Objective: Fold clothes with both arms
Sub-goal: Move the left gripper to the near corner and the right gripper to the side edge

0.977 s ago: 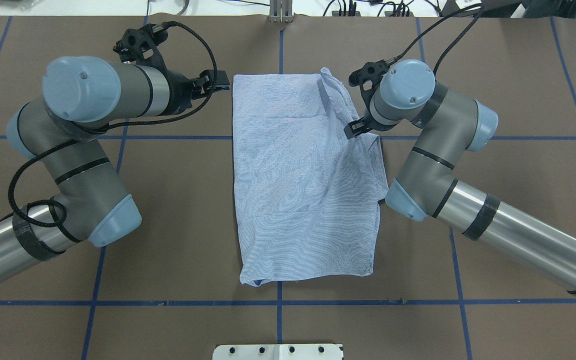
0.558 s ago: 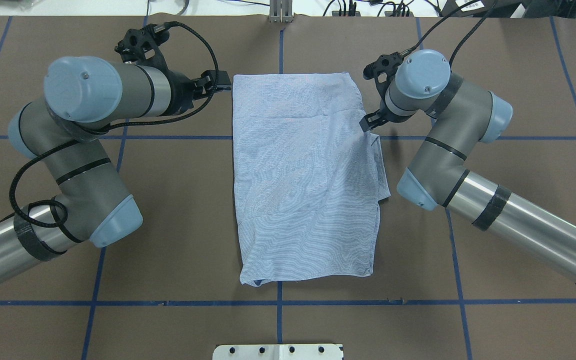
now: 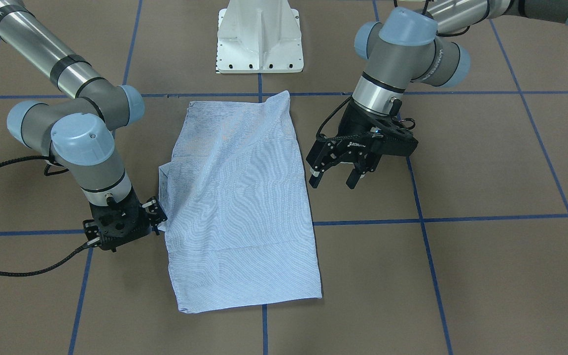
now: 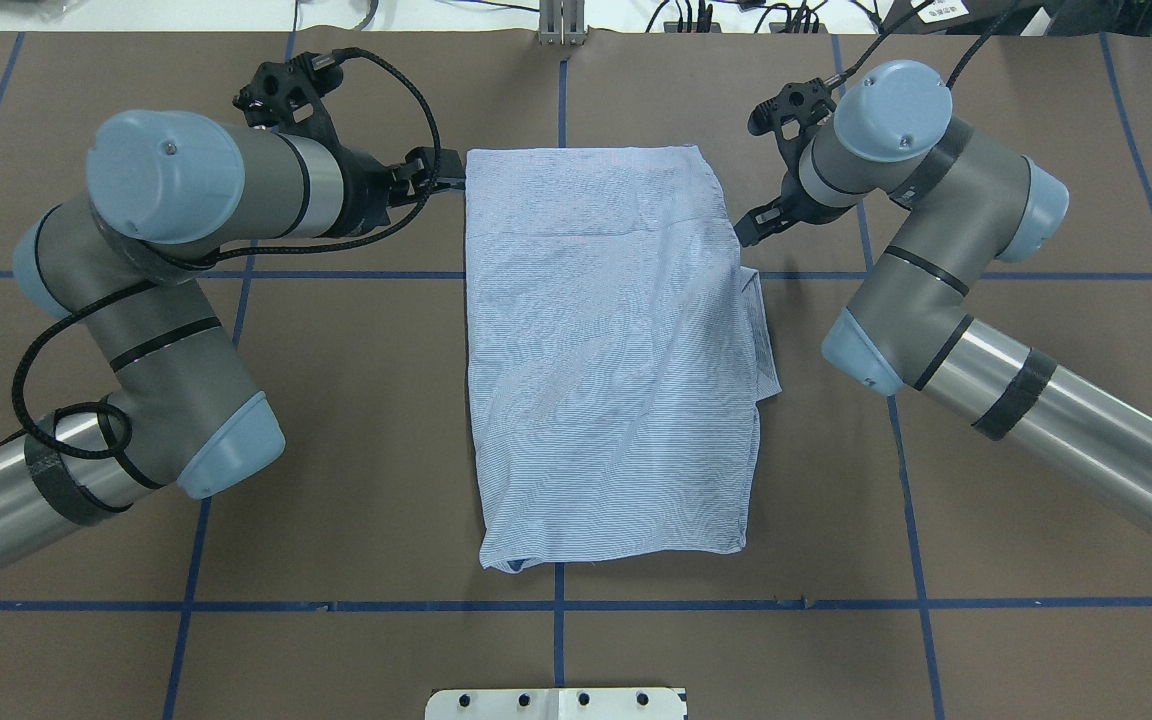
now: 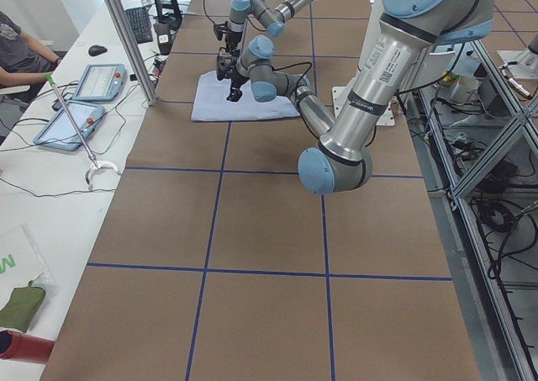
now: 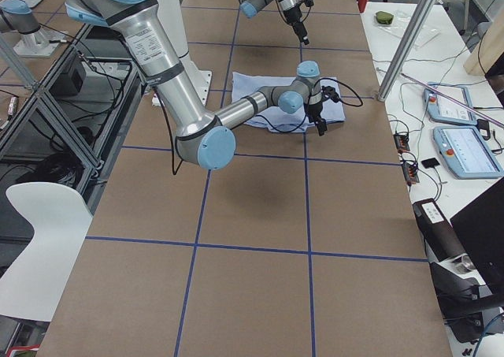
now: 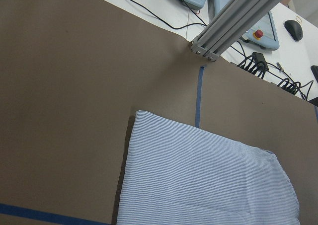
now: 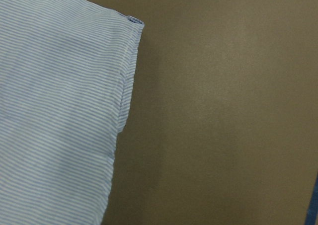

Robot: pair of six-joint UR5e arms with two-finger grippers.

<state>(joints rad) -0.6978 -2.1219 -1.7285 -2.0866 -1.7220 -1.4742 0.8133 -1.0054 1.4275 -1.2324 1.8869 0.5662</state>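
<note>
I see the light blue striped folded shirt (image 4: 606,370) centred on the tabletop (image 4: 1036,120); my left hand (image 3: 333,180) gapes wide at its ten o'clock corner, right hand (image 4: 751,228) at two, spread I cannot tell; my right hand is moving away from the shirt.

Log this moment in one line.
shirt folded, flat on table | left gripper open, beside shirt | right gripper at shirt edge, jaws unclear

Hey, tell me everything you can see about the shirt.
The shirt is light blue cloth with fine white stripes, folded into a rough rectangle lying flat on the brown table, mildly wrinkled. No collar or buttons show. A folded layer pokes out along its edge on the robot's right side. The right gripper sits at that edge and the open left gripper beside the opposite one; neither visibly holds it.
</note>
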